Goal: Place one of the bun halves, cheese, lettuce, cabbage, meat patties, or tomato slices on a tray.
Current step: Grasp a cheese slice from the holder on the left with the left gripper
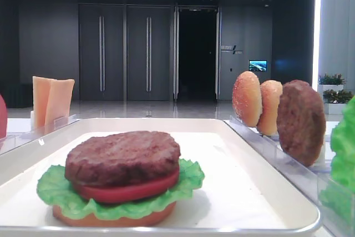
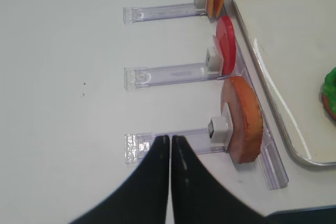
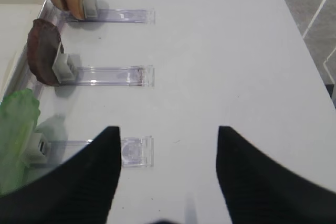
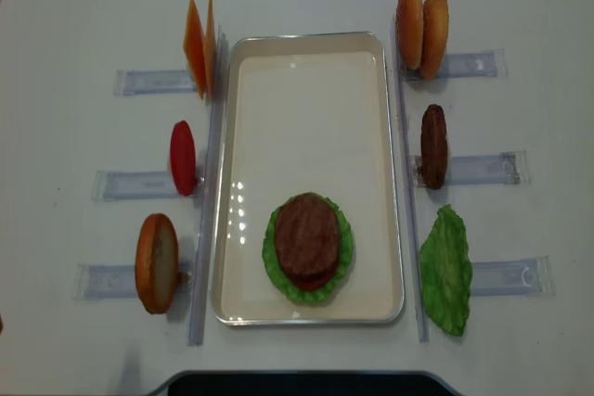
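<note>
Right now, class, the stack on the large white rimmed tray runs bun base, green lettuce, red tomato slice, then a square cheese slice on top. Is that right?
Not quite. The top layer is a round dark brown meat patty, not cheese, as the low exterior high view shows. The pale orange cheese slices stand racked left of the white tray.

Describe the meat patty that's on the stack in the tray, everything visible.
The meat patty is a thick round dark brown disc with a rough, grainy, grill-marked top, plastic-looking. It lies flat as the top layer of the stack, resting on a red tomato slice, over a green ruffled lettuce and an orange-brown bun base. The stack sits at the near end of the white tray. No gripper touches it.
</note>
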### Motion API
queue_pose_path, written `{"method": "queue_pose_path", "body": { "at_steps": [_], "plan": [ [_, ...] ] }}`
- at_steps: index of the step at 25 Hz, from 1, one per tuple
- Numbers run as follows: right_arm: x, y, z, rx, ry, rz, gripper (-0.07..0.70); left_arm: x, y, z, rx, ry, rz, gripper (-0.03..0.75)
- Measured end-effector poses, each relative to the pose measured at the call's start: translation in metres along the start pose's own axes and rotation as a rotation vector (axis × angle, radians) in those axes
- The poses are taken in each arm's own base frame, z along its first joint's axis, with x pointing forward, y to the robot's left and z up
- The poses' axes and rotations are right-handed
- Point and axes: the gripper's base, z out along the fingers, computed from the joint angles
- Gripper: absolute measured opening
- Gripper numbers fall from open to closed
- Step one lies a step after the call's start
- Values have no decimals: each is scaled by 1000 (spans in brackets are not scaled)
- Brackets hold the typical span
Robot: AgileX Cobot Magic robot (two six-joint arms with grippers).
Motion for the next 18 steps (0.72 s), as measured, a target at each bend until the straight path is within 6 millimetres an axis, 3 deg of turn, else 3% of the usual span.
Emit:
{"method": "queue_pose_path", "body": {
  "at_steps": [18],
  "plan": [
    [0, 0, 0, 0, 0, 0, 415, 0, 0, 0, 0, 0, 0, 0]
  ]
}}
